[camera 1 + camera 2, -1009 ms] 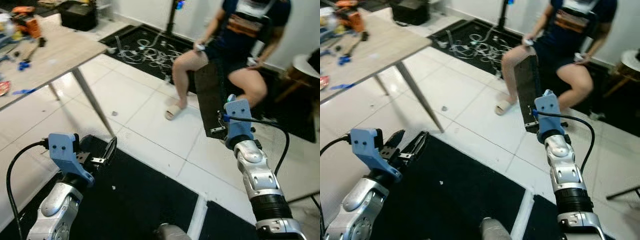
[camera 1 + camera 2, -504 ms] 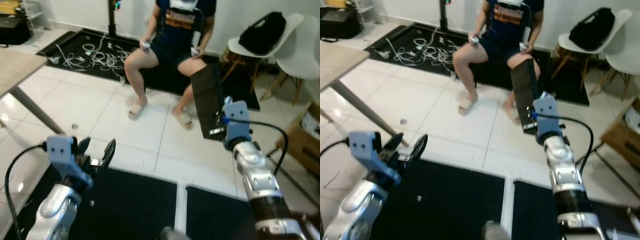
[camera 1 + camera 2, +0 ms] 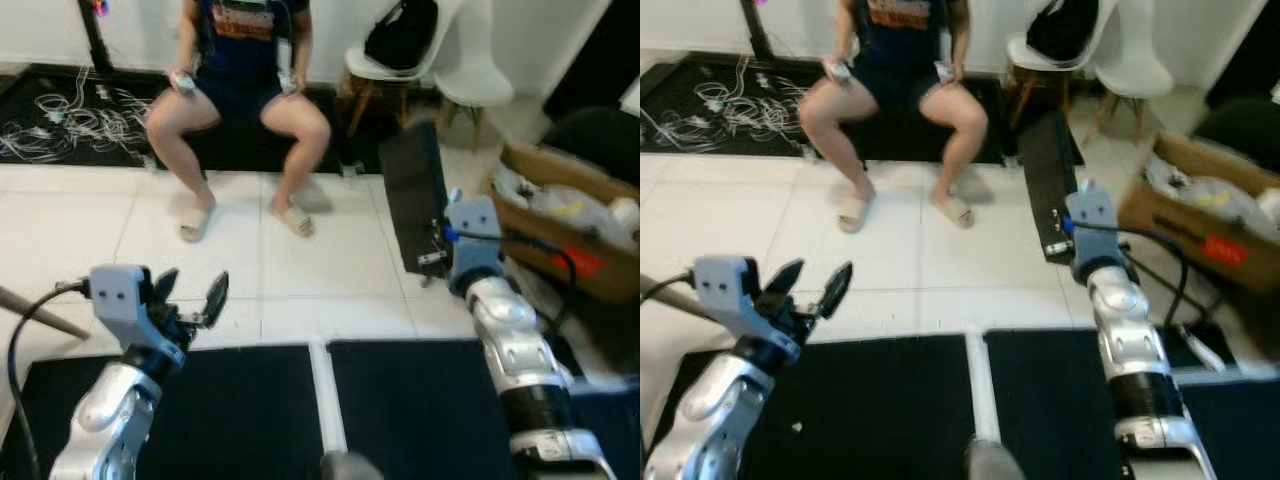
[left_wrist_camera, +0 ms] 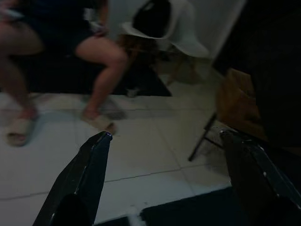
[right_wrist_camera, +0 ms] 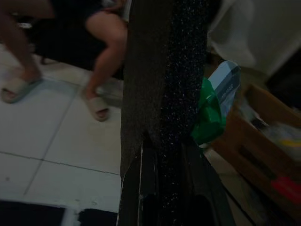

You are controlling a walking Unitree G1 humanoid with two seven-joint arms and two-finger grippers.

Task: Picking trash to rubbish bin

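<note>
My right gripper (image 3: pixel 433 257) is shut on a dark, flat, stiff sheet (image 3: pixel 414 198) that stands upright above it; the right wrist view shows the sheet (image 5: pixel 162 70) clamped between the two fingers (image 5: pixel 139 181). My left gripper (image 3: pixel 190 292) is open and holds nothing, raised over the white floor tiles. An open cardboard box (image 3: pixel 566 222) with trash in it stands raised off the floor to the right, just beyond the right arm. In the right wrist view a green wrapper (image 5: pixel 207 115) and a blue-white carton (image 5: pixel 225 81) show past the sheet's edge.
A person (image 3: pixel 243 60) sits ahead on the left, feet in slippers on the tiles. White chairs (image 3: pixel 470 78) with a black bag (image 3: pixel 400 32) stand behind. Black mats (image 3: pixel 425 405) lie before me. Loose cables (image 3: pixel 55 115) are at far left.
The camera has swung to the right: the table has left the view and the chairs and cardboard box have come in. Both grippers keep their pose; the right still holds the sheet.
</note>
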